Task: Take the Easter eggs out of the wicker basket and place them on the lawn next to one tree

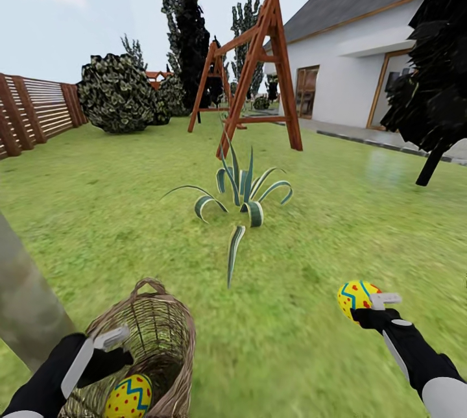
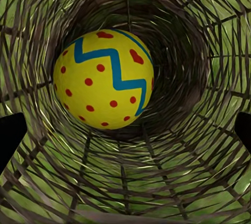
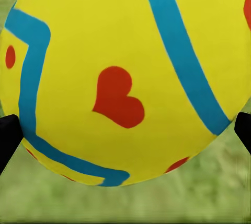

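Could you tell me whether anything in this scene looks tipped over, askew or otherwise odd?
No: the wicker basket is upright on the lawn, its mouth toward the left gripper, with one Easter egg inside. The right gripper holds another egg over the grass.

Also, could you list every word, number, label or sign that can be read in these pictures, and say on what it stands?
None: no words, numbers, labels or signs can be read.
The egg in the basket: only red dots and a blue zigzag, no text.
The egg in the right gripper: only red hearts and blue bands.
The basket, the swing frame and the house: no writing shows.
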